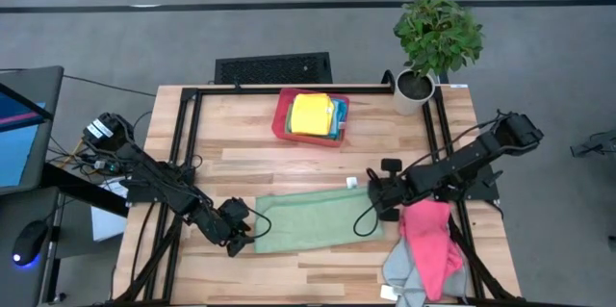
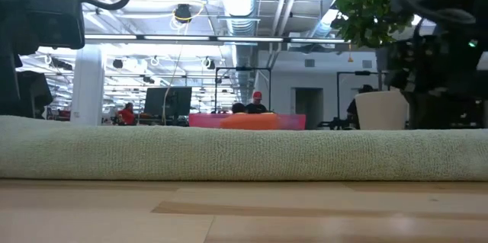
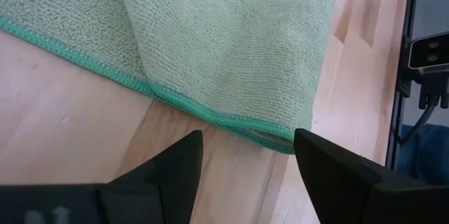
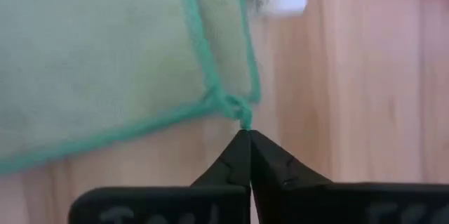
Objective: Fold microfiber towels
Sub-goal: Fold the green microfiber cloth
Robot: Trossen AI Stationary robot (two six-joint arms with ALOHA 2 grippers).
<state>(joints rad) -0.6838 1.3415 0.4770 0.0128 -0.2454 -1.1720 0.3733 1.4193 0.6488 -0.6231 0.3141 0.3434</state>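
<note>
A green microfiber towel [image 1: 318, 220] lies folded into a long band across the near middle of the table; in the low view it is a low ridge [image 2: 244, 151]. At its left end my left gripper [image 1: 243, 240] stands open, its fingertips just short of the stitched edge [image 3: 231, 120] and apart from it. My right gripper [image 1: 377, 206] is at the towel's right end, shut on its corner. A pink towel [image 1: 428, 240] and a grey one [image 1: 404, 268] lie heaped at the near right edge. My right gripper pinches the very tip of the green towel's right corner [image 4: 243, 117] between its two fingertips, where the stitched edges meet. The fingers come from above, slanting down. The rest of the towel lies on the table.
A red tray [image 1: 282, 122] at the far middle holds folded towels, a yellow one [image 1: 310, 113] on top. A potted plant [image 1: 433, 47] stands at the far right corner. A small white block [image 1: 352, 183] lies just beyond the towel's right end. Black frame rails run along both table sides.
</note>
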